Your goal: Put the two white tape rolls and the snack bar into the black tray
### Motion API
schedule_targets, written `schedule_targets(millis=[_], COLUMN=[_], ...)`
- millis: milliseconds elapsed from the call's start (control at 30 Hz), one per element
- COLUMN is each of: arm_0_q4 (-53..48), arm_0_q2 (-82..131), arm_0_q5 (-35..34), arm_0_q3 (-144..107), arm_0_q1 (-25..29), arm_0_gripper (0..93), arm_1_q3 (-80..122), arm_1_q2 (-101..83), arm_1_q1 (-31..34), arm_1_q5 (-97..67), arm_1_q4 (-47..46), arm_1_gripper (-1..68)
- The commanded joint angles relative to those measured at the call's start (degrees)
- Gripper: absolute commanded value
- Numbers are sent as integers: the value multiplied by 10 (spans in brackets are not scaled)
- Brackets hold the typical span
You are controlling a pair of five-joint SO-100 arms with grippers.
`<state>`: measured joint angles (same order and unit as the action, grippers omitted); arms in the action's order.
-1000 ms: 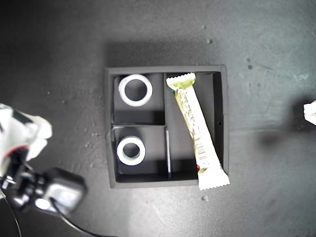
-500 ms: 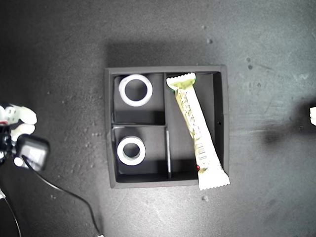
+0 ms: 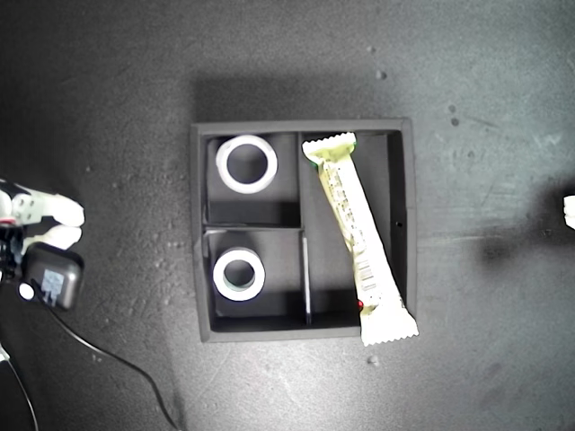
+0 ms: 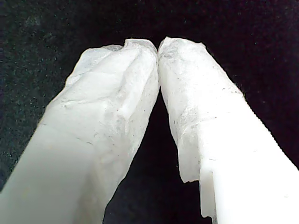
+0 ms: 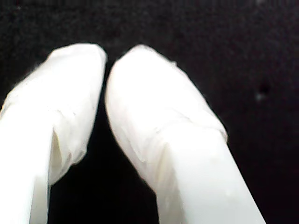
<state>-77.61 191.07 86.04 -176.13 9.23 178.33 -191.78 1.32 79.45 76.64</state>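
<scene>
Snack bar (image 3: 361, 239) in black tray (image 3: 201, 235), away from both arms' fingers.

The snack bar (image 3: 358, 240) in the exterior view carries dark print along its pale wrapper and a barcode near the end that overhangs the tray (image 3: 197, 233) rim, but the letters and digits are too small and blurred to read. Nothing else in any view bears legible text, labels, brands or numbers.
</scene>
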Motion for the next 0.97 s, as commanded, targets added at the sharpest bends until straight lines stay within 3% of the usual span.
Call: schedule_targets(millis=[0, 200, 267, 400, 933], arm_0_q4=[-2, -24, -24, -24, -24], arm_0_q2=[28, 28, 28, 28, 28], arm_0_q5=[12, 87, 59, -110, -97], arm_0_q3=[-37, -37, -37, -37, -37], arm_0_q1=[17, 10, 10, 11, 11], arm_0_gripper=[0, 2, 2, 3, 3], arm_1_q3=[7, 7, 7, 7, 7], arm_1_q2=[-3, -3, -3, -3, -3], arm_1_q1=[2, 3, 3, 3, 3], arm_1_q5=[-12, -12, -12, -12, -12], arm_1_q4=[2, 2, 2, 2, 2], arm_1_gripper=[0, 0, 0, 0, 0])
